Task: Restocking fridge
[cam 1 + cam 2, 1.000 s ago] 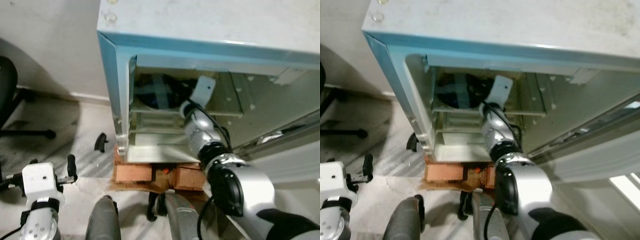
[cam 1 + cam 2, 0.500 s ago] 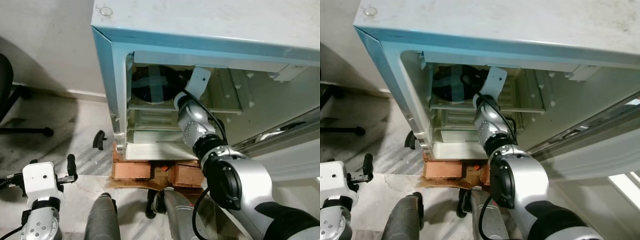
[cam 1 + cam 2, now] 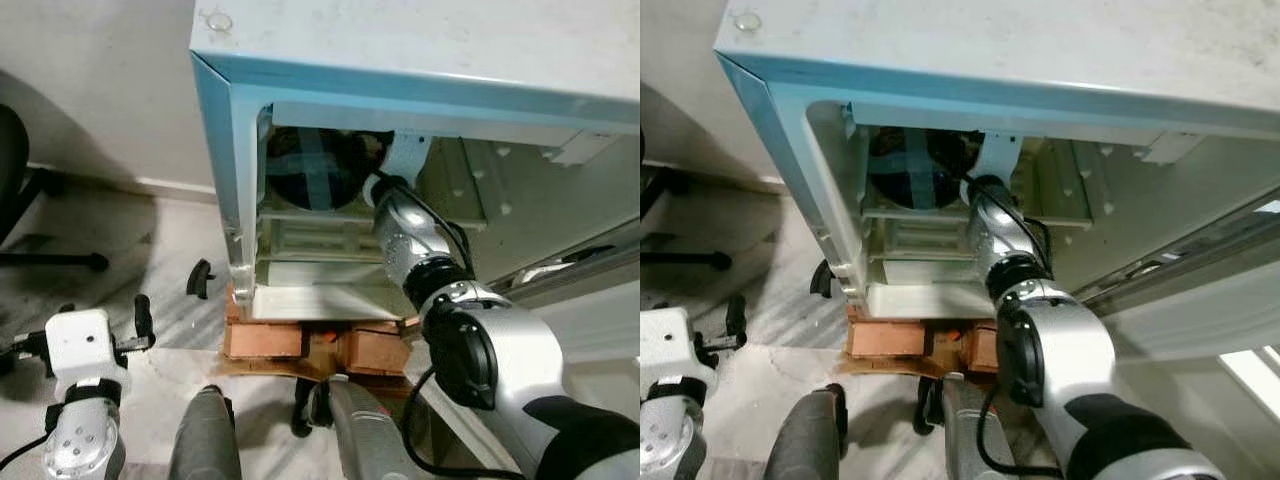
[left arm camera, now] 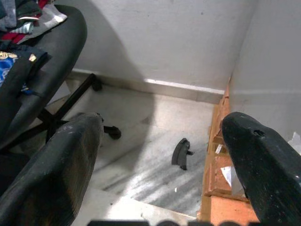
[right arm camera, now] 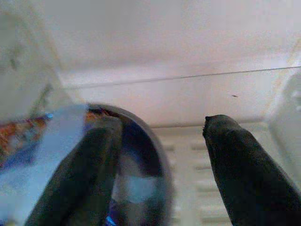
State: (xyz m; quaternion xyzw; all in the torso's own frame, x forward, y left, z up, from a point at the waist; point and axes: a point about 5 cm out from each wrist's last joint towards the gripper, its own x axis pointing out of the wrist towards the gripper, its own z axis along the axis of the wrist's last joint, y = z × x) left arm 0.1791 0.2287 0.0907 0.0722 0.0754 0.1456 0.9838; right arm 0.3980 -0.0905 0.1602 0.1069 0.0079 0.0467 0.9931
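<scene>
A small pale-blue fridge (image 3: 228, 150) stands open before me. On its upper shelf sits a round dark container (image 3: 312, 180) with a blue tape cross on its lid. My right arm reaches into that shelf, its white wrist (image 3: 405, 160) just right of the container. In the right wrist view, my right gripper (image 5: 162, 127) is open, with one finger (image 5: 89, 160) against the container's rim (image 5: 155, 141) and the other over the ribbed shelf. My left gripper (image 4: 164, 125) hangs open and holds nothing, low at the left (image 3: 85, 330) above the floor.
The fridge rests on orange bricks (image 3: 265, 340). Its door (image 3: 570, 280) swings out to the right. A black office chair (image 4: 37, 70) stands at the left by the wall, and a small black piece (image 4: 181, 153) lies on the marble floor near the fridge's corner.
My right wrist has shifted a little to the right and deeper under the fridge's top edge. The view itself has moved slightly. The left arm stays where it was.
</scene>
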